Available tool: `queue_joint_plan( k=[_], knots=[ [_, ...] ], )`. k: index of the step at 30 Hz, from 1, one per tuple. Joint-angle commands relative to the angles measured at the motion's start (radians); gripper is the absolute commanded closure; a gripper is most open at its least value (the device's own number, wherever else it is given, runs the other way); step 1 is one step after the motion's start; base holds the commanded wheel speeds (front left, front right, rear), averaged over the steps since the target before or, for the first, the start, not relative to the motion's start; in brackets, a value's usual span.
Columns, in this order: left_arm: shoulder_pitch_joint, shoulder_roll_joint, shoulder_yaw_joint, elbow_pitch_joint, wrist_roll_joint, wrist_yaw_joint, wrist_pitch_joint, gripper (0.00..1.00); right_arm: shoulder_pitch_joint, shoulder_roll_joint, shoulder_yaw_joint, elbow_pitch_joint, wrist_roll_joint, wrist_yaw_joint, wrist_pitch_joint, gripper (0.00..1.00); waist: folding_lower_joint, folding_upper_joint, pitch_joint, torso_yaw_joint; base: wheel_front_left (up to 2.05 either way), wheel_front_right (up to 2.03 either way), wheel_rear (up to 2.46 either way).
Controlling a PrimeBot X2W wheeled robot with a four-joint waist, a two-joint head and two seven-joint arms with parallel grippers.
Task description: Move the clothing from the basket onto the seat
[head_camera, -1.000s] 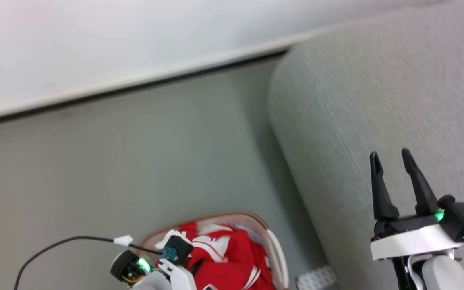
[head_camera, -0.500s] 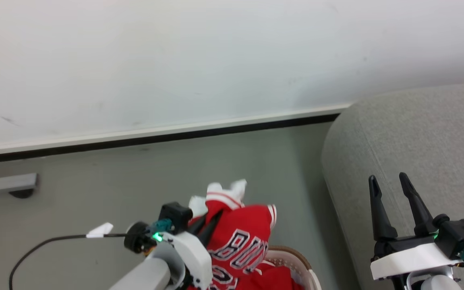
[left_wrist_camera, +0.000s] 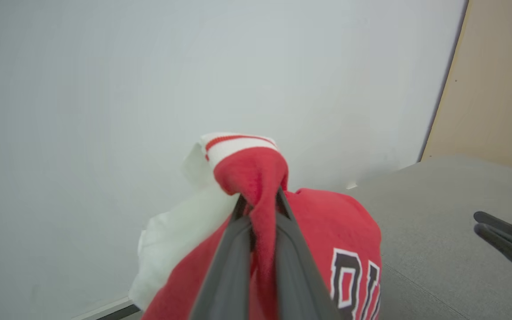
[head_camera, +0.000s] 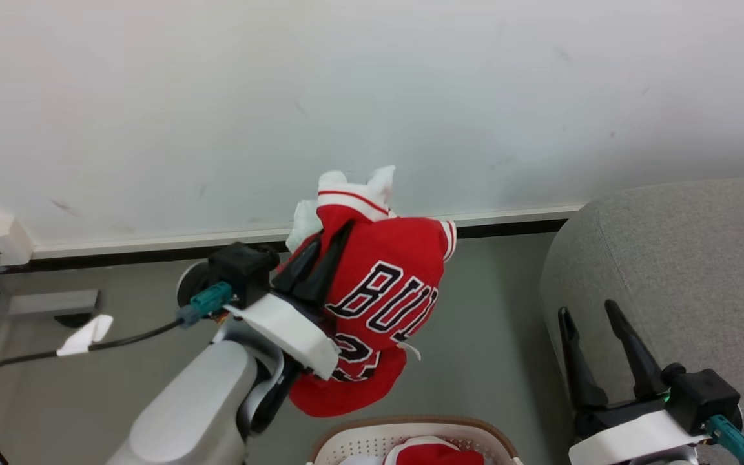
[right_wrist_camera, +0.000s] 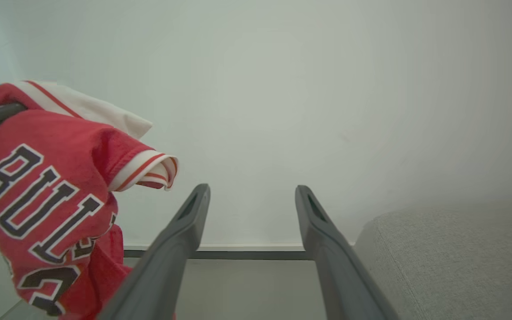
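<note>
Clothing (head_camera: 378,284) status: one red lettered piece hangs in the air left of the seat, above and a little beyond the basket, with the wall behind it. No part of it touches the seat.

Seat (head_camera: 682,258): large grey block on the right. Its rounded left edge is well apart from the hanging load, with bare floor (head_camera: 488,361) between. Risk as we judge it: a slip anywhere over that gap puts the clothing on the floor. A low swing could also drag the hem against the padded side and tug it out of the grip.

Basket (head_camera: 411,422): near edge of the head view, below the load. A second garment (head_camera: 433,455) lies inside, so more of the task is left to do.

Left end effector (left_wrist_camera: 259,198): fingers together, clamped on a narrow bunched fold of the clothing just under the striped trim. Most of the weight hangs below this pinch. We think a quick sweep could work the fold loose.

Right end effector (head_camera: 587,309): fingers apart, holding nothing, at the seat's left edge. It sits between load and target, so a snag is possible.

White cloth (left_wrist_camera: 171,240): bunched left of the pinch. We cannot tell whether it is inside the grip; if not, it may drop first.
</note>
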Motion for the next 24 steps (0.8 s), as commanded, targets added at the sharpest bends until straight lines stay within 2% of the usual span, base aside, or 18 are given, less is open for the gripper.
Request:
queue_joint_plan(
  k=[1,9,17,24],
  knots=[
    [-0.01,0.007,0.006,-0.013,0.012,0.003,-0.001,1.0,0.014,-0.003,0.009,-0.005,0.009,-0.002,-0.003,0.0,0.0002,0.0,-0.002,0.002,0.0,0.0,0.0],
    [-0.029,0.01,0.03,-0.072,-0.013,0.019,0.008,1.0,0.021,-0.003,0.072,-0.049,0.028,-0.002,-0.003,0.0,0.0002,0.0,-0.003,-0.004,0.0,0.0,0.0],
    [-0.013,0.008,0.022,-0.078,-0.021,0.028,0.011,1.0,0.015,-0.003,0.13,-0.041,0.027,-0.002,-0.003,0.0,0.0002,0.0,-0.004,-0.008,0.0,0.0,0.0],
    [-0.014,-0.008,0.009,-0.069,-0.028,0.028,0.016,1.0,-0.035,-0.028,0.378,0.043,0.095,-0.002,-0.003,0.0,0.0002,0.0,-0.009,0.0,0.0,0.0,0.0]
  ],
)
